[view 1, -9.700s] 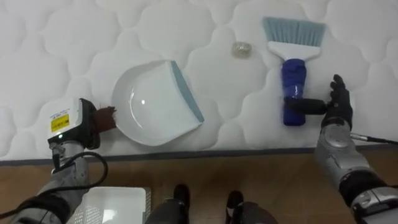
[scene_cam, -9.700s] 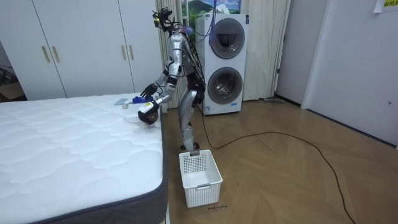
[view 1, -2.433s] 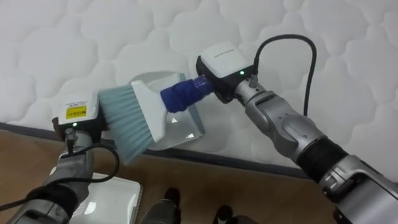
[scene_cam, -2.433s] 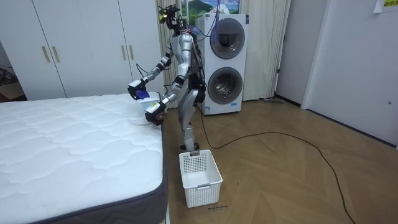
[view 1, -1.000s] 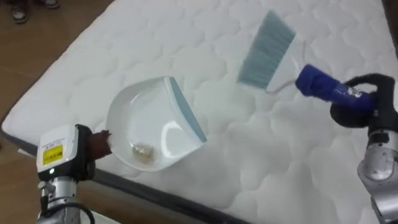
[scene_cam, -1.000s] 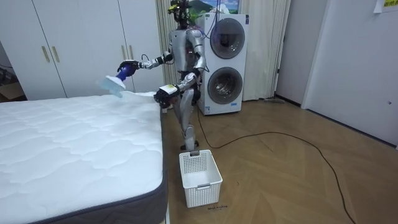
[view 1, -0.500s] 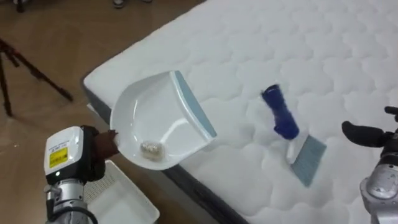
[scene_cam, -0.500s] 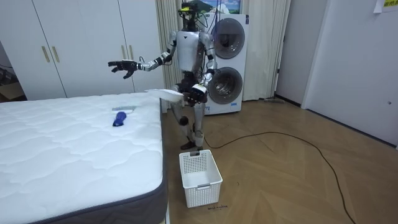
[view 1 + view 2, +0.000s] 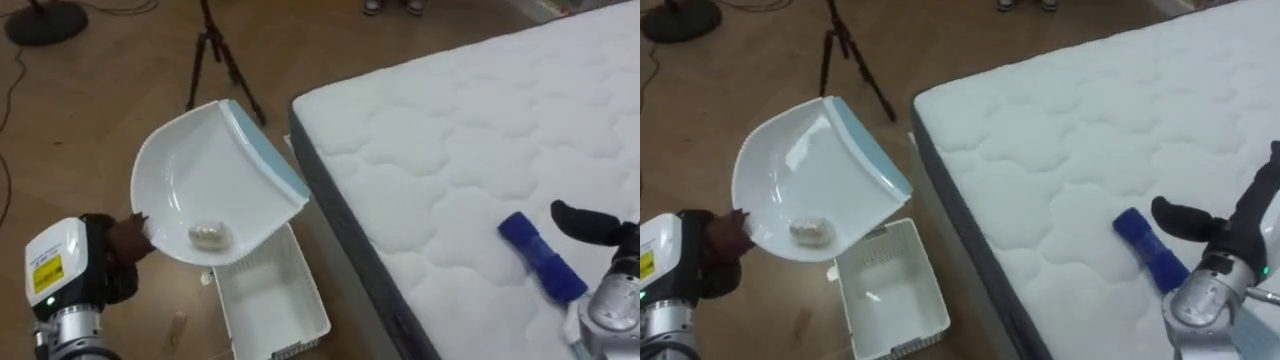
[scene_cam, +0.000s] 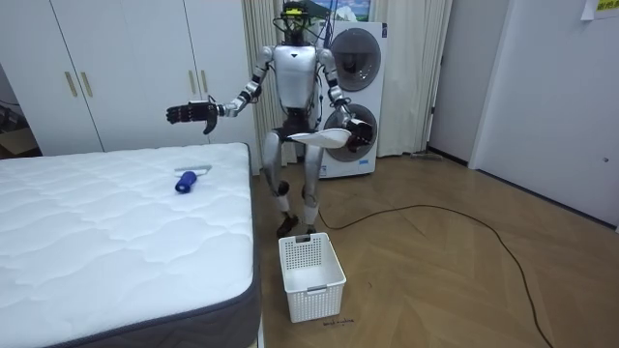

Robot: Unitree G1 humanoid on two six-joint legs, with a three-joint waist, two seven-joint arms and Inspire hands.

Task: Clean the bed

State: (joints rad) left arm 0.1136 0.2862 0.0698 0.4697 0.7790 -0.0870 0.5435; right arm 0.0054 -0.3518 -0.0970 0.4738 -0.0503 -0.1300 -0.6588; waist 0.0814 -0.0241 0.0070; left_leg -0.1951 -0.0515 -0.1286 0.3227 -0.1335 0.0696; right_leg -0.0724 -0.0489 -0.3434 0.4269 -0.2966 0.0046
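**Time to tip the scrap out**

We think the sweeping part is done and the throwing-away part is on. The bed [image 9: 450, 130] looks clean where we can see it. The little crumpled scrap [image 9: 208, 234] now sits in the low near end of the white dustpan [image 9: 215, 185].

Our left hand [image 9: 118, 250] has its fingers curled tight round the near end of the dustpan. It holds the pan up in the air, off the left side of the bed and above the floor. The white basket [image 9: 268, 300] stands on the floor just beside the bed, below the pan and a bit to its right. From up here the pan seems to cover the far corner of the basket, but we can't be sure it is right over it.

Next we should bring the pan over the middle of the basket. Then we tip its blue edge down so the scrap slides out and does not miss.

Our right hand [image 9: 585, 222] is spread open and holds nothing. It hangs over the bed, near the blue brush [image 9: 540, 262] that lies flat on the bed.
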